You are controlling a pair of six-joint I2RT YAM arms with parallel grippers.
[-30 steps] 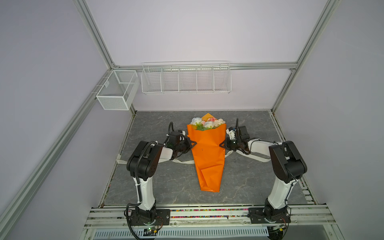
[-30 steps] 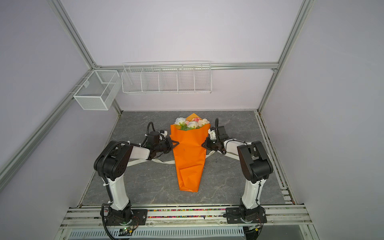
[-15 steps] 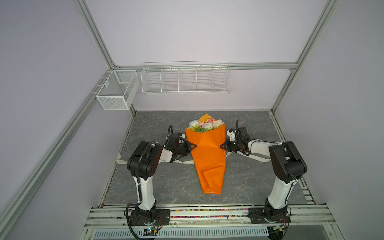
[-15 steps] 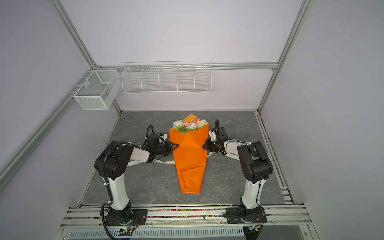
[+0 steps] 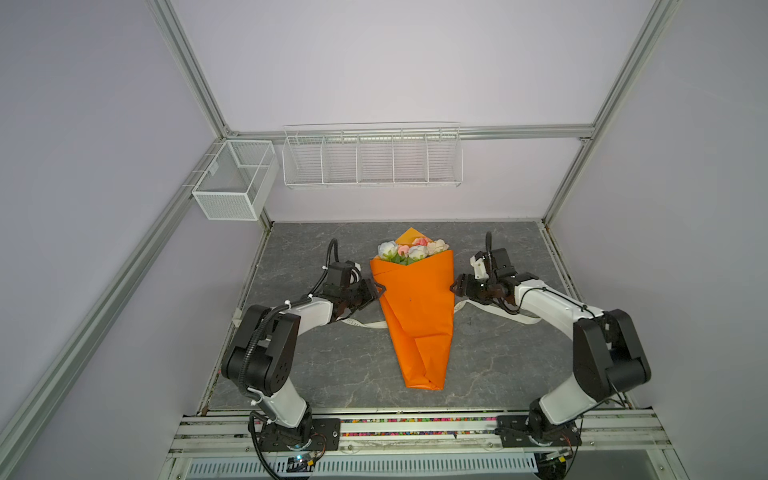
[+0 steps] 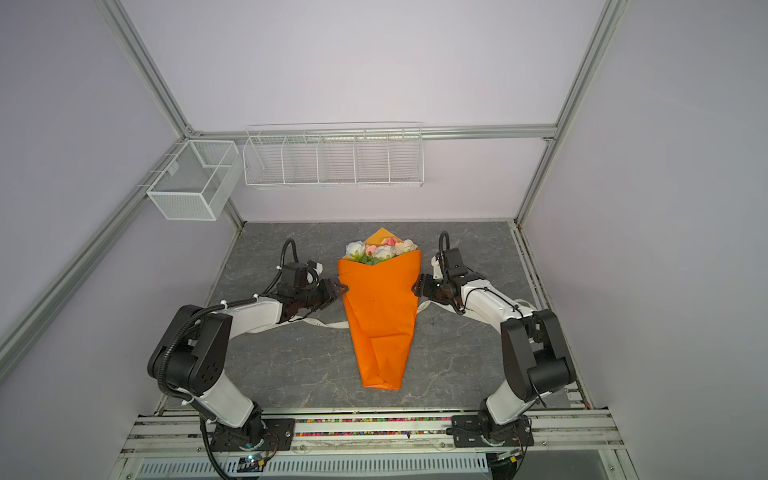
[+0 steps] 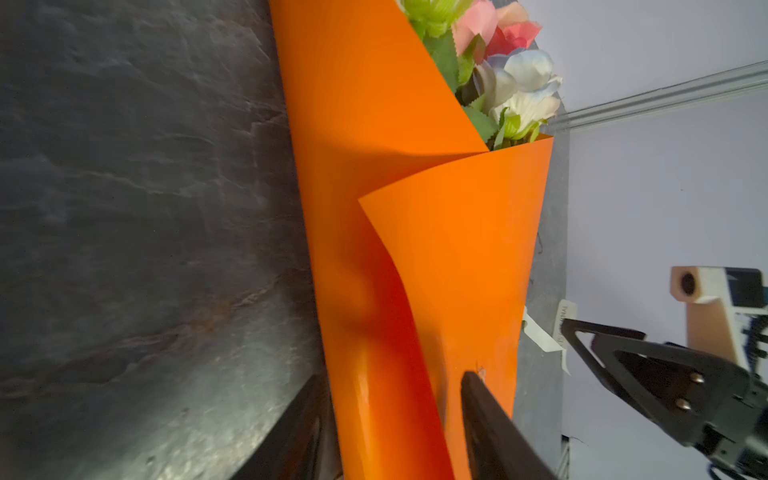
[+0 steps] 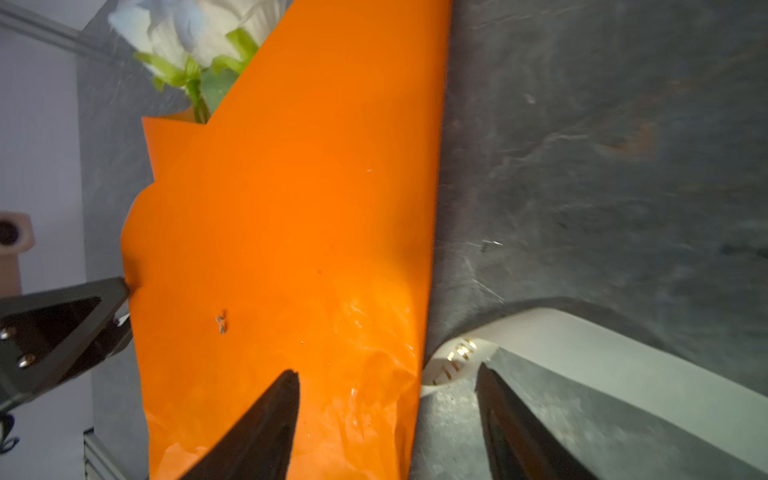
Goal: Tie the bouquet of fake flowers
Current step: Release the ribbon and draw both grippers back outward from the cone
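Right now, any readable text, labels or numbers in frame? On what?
ribbon, right wrist view: gold printed letters, too blurred and curled to read.
Same ribbon, left wrist view: dark print, too small to read.
orange paper: no text.
Nothing else legible.

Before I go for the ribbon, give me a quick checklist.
1. Wrap closed round flowers: ok, flaps overlap.
2. Left hand open: ok, though a flap edge sits between its jaws.
3. Right hand open: ok, at the wrap's other edge.
4. Ribbon under wrap, a length out each side: ok.
5. Ribbon tied: not ok, it lies loose.
6. Wrap stays shut unheld: cannot tell.
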